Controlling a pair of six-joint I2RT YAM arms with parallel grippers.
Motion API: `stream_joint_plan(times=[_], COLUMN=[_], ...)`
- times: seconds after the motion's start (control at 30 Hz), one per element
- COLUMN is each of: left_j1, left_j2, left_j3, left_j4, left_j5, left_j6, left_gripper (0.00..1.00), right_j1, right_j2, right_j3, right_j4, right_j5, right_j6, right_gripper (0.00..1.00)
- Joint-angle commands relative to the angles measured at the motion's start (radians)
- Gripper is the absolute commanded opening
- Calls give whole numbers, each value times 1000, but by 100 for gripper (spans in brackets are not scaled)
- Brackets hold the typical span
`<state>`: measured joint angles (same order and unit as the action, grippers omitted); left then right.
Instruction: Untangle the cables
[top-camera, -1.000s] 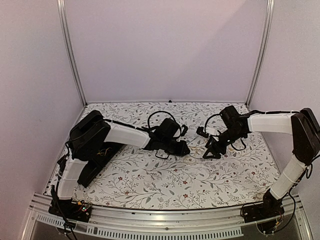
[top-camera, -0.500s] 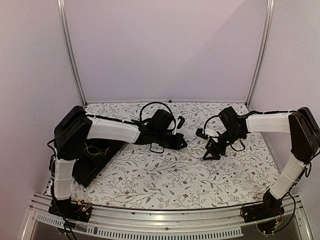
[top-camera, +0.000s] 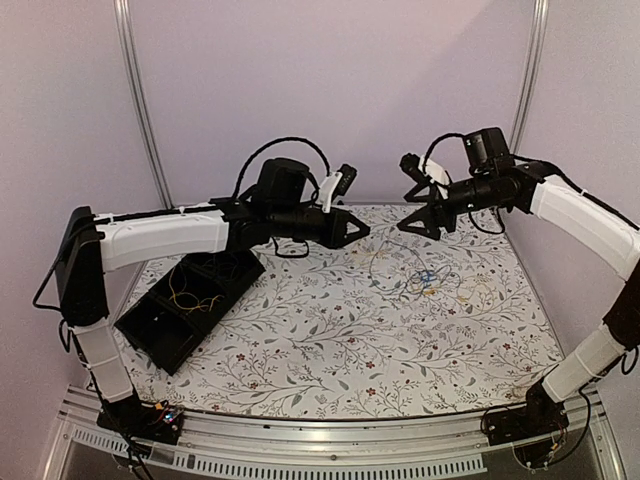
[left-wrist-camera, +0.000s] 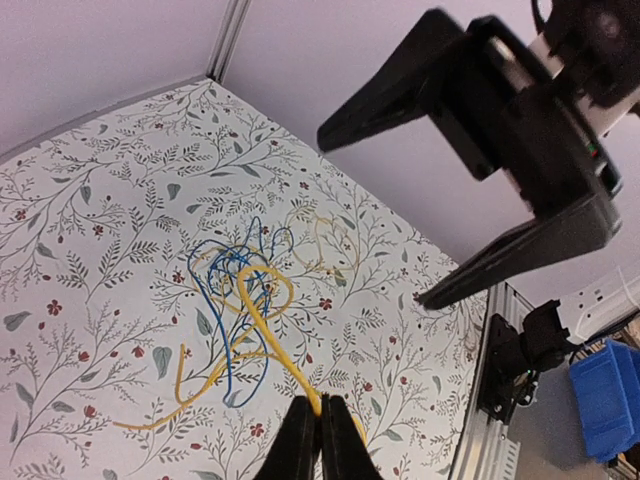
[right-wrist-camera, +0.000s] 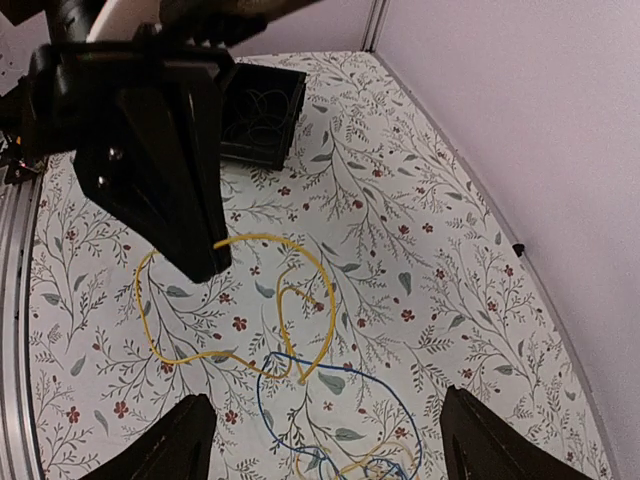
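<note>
Tray: a black rectangular tray, thin yellow loops inside, on the floral-printed mat.
Left gripper: black fingers pressed together, pinching a thin yellow wire.
Cables: hair-thin blue and yellow loops, loosely tangled on the mat below both grippers.
Right gripper: fingers spread wide, holding nothing.

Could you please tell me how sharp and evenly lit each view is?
Top external: soft, even light, no glare; the thin yellow and blue wires barely resolve. Left wrist: wires crisp, the black right hand a dark silhouette. Right wrist: its own fingertips look soft at the bottom edge.
</note>
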<state>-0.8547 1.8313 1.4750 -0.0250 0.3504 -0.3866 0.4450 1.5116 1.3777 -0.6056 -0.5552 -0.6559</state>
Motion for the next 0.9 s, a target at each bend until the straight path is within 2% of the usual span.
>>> stream_joint_plan(times=[0.0, 0.3, 0.43, 0.47, 0.5, 0.57, 0.6, 0.63, 0.67, 0.7, 0.8, 0.87], left_j1=[6, 2, -1, -1, -1, -2, -1, -1, 0, 6, 18, 19], left_j2=[-26, -53, -50, -48, -46, -40, -33, -24, -10, 12, 129, 243], left_j3=[17, -15, -15, -13, -13, -13, -13, -17, -30, -36, -6, 58], left_j4=[-13, 53, 50, 50, 49, 49, 51, 73, 115, 171, 350, 457], left_j5=[49, 98, 107, 108, 106, 73, 29, -18, -53, -74, -95, -61], left_j6=[44, 10, 11, 11, 11, 5, -5, -18, -35, -58, -150, -227], left_gripper=[0, 0, 0, 0, 0, 0, 12, 28, 38, 42, 43, 43], right_j1=[6, 20, 23, 24, 24, 24, 26, 25, 25, 25, 24, 24], right_j2=[41, 127, 173, 183, 202, 224, 229, 229, 222, 213, 162, 119], right_j3=[111, 126, 142, 152, 163, 192, 206, 216, 222, 227, 230, 230], right_j4=[-65, -67, -48, -50, -56, -71, -77, -83, -88, -92, -94, -94], right_j5=[-67, -111, -133, -143, -155, -177, -185, -197, -210, -218, -228, -225], right_j6=[75, 77, 98, 98, 96, 95, 101, 112, 124, 131, 167, 184], right_gripper=[82, 82, 76, 69, 53, 9, 0, 0, 0, 0, 0, 0])
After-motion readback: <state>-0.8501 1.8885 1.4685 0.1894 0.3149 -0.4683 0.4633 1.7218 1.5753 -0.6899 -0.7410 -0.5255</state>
